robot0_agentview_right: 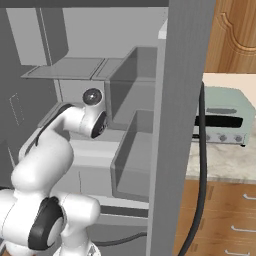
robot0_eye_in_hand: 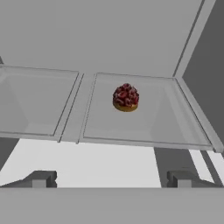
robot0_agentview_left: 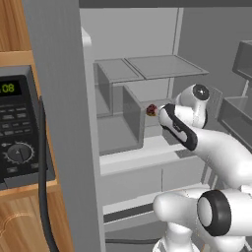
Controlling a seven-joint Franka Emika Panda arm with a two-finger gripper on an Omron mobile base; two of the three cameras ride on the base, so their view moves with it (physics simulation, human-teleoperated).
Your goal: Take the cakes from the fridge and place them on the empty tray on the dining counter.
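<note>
The fridge (robot0_agentview_left: 147, 69) stands open, with grey shelves and bins inside. A dark brown-red round cake (robot0_eye_in_hand: 126, 97) sits on a grey inner shelf (robot0_eye_in_hand: 131, 127); in the left base view this cake (robot0_agentview_left: 151, 110) shows just past the hand. My gripper (robot0_eye_in_hand: 111, 179) is open, its fingertips (robot0_eye_in_hand: 41, 178) spread wide and nothing between them. It hangs short of the shelf's front edge, pointing at the cake and apart from it. The empty tray and the dining counter are out of view.
A grey fridge wall (robot0_agentview_left: 59, 98) rises close on the left of the arm, with a black microwave (robot0_agentview_left: 19, 128) beyond it. Door bins (robot0_agentview_left: 238, 110) hang on the right. A pale green toaster oven (robot0_agentview_right: 225, 115) sits on a counter outside the fridge.
</note>
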